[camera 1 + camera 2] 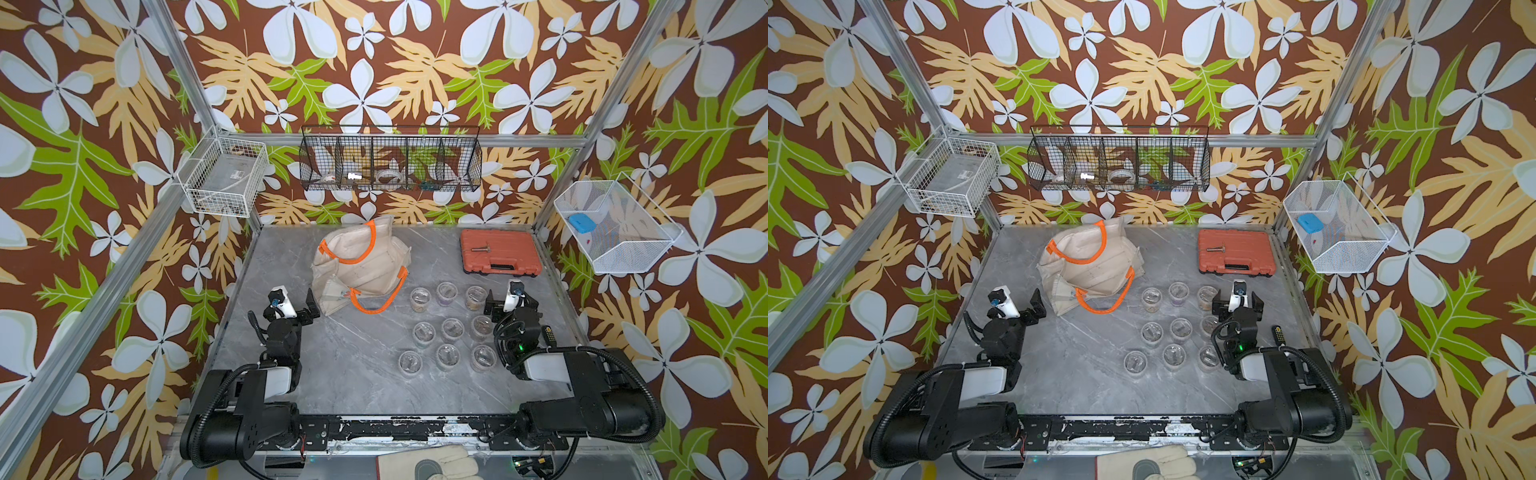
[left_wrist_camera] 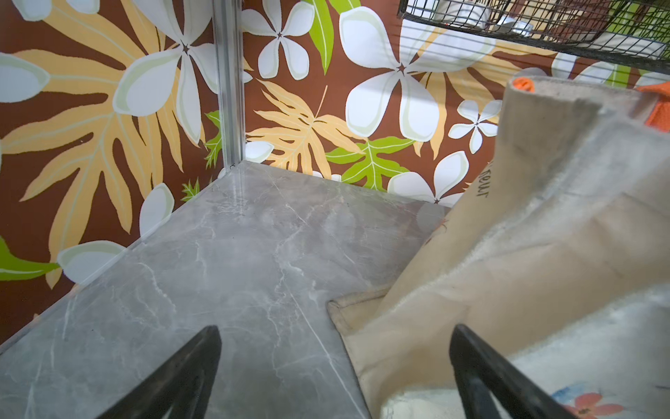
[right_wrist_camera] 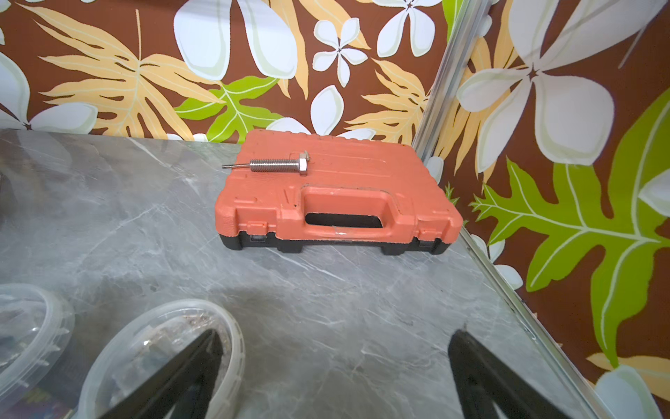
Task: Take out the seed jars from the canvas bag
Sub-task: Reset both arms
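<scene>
On the grey table (image 1: 357,374), all nine seed jars (image 1: 452,329) stand upright in three rows of three, between the two arms and just in front of the canvas bag (image 1: 365,266). The bag lies slumped and creased, with its orange handles (image 1: 370,310) flopped over it. Its inside is not visible, so whether anything remains cannot be confirmed. By the count, unloading appears complete.

Left claw (image 2: 336,328): jaws fully spread, empty, just beside the bag's near corner. Right claw (image 3: 335,332): jaws fully spread, empty, beside the back-right jar (image 3: 159,348). One finger overlaps that jar's lid in the wrist view; contact cannot be determined.

Handling notes. Each jar is probably light, with thin, stiff, smooth plastic walls that may slip or flex under excess force. Grip across the body below the lid rim, not on the lid, which could pop off. The bag is soft and will collapse; hold a handle or the mouth edge to keep it open.
</scene>
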Robot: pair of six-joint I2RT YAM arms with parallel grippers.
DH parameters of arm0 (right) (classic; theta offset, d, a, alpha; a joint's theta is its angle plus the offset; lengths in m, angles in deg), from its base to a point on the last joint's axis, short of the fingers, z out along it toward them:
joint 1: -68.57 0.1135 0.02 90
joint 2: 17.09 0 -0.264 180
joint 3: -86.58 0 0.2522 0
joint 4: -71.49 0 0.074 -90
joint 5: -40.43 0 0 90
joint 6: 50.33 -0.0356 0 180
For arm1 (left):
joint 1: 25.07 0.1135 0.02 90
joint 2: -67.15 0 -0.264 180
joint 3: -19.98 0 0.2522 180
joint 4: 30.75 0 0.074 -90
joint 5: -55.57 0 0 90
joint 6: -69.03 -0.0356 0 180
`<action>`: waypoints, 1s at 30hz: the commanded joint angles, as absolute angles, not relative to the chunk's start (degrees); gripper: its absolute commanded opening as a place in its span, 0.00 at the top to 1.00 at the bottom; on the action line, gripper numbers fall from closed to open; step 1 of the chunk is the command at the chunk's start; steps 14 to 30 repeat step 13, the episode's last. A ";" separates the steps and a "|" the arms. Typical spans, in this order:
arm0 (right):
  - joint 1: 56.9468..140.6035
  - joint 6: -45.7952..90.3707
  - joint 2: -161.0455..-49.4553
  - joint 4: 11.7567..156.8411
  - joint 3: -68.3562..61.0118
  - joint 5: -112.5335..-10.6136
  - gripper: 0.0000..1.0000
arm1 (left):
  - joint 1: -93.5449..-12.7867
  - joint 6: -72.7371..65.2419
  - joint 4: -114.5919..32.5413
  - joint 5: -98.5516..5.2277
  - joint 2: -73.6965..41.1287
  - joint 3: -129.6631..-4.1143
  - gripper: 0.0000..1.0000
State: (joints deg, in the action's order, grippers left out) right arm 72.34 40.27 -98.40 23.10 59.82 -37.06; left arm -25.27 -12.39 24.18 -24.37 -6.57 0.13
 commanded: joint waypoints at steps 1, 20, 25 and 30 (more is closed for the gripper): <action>71.91 40.02 -98.56 24.08 59.13 -39.76 0.00 | -25.24 -12.91 27.54 -24.85 -6.71 -0.10 0.00; 72.05 39.76 -100.10 18.90 61.27 -38.05 0.00 | -25.24 -12.88 27.34 -24.75 -6.77 -0.24 0.00; 72.05 39.76 -100.10 18.90 61.27 -38.05 0.00 | -25.24 -12.88 27.34 -24.75 -6.77 -0.24 0.00; 72.05 39.76 -100.10 18.90 61.27 -38.05 0.00 | -25.24 -12.88 27.34 -24.75 -6.77 -0.24 0.00</action>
